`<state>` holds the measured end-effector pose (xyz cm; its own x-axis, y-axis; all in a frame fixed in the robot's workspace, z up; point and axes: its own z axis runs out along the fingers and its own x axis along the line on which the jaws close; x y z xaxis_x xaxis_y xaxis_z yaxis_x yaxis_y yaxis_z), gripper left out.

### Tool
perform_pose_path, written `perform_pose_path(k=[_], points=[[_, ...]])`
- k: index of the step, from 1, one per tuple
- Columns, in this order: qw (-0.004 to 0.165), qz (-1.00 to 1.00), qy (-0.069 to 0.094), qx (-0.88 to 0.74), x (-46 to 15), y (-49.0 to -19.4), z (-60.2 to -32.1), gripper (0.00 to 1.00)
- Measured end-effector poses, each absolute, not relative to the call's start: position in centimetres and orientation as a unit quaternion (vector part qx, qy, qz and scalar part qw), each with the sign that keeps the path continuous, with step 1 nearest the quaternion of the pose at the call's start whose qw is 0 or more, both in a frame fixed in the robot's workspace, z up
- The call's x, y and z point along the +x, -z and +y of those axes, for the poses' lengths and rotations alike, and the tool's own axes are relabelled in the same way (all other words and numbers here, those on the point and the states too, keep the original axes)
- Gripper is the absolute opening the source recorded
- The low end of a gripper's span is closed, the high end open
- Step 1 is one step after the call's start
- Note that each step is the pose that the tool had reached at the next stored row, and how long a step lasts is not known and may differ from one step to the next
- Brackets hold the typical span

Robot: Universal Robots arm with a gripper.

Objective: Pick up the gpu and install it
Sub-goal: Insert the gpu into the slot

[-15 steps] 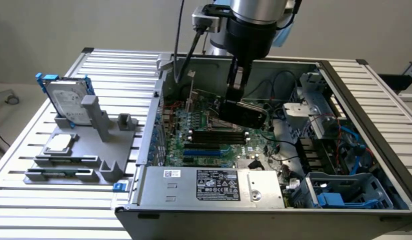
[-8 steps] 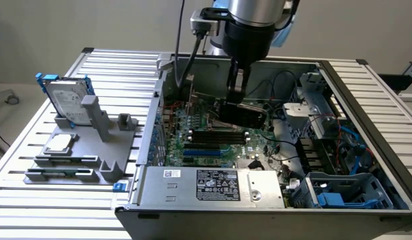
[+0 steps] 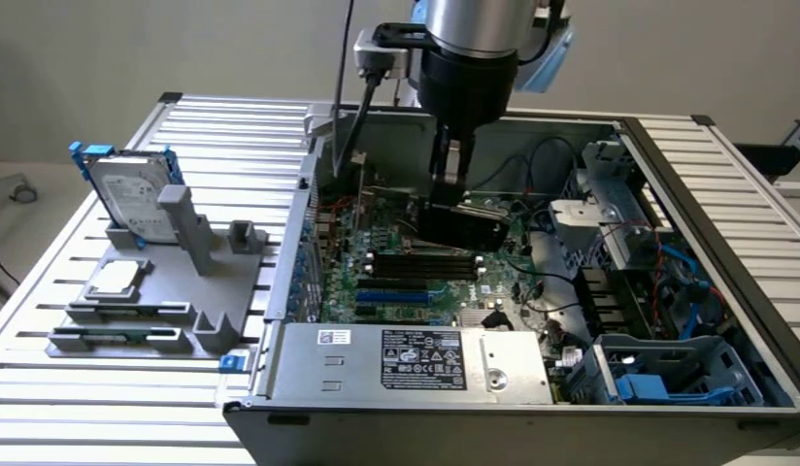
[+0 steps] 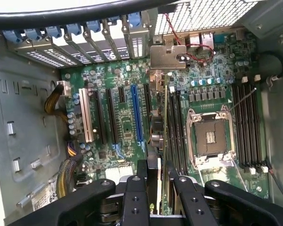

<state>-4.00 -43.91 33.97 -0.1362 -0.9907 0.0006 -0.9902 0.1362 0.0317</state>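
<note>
My gripper (image 4: 159, 190) pinches the gpu (image 4: 165, 117) from above. The card hangs on edge over the motherboard (image 4: 125, 136), inside the open computer case (image 3: 414, 374). It sits just beside the long blue expansion slot (image 4: 136, 117), on that slot's side toward the empty CPU socket (image 4: 211, 136), not over it. I judge misalignment the main risk: brought down off-line, its edge would strike components beside the blue slot. Its metal bracket (image 4: 168, 56) could also snag, twisting the card in my grip.

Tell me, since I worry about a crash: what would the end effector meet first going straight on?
Probably the motherboard, reached first by the gpu that the end effector holds; depth is unclear.
</note>
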Motion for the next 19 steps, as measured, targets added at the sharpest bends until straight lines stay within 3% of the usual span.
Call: perform_pose_path(k=[19], points=[[0.009,-0.720,0.010,0.694,-5.02,-33.00,-44.73,0.26]])
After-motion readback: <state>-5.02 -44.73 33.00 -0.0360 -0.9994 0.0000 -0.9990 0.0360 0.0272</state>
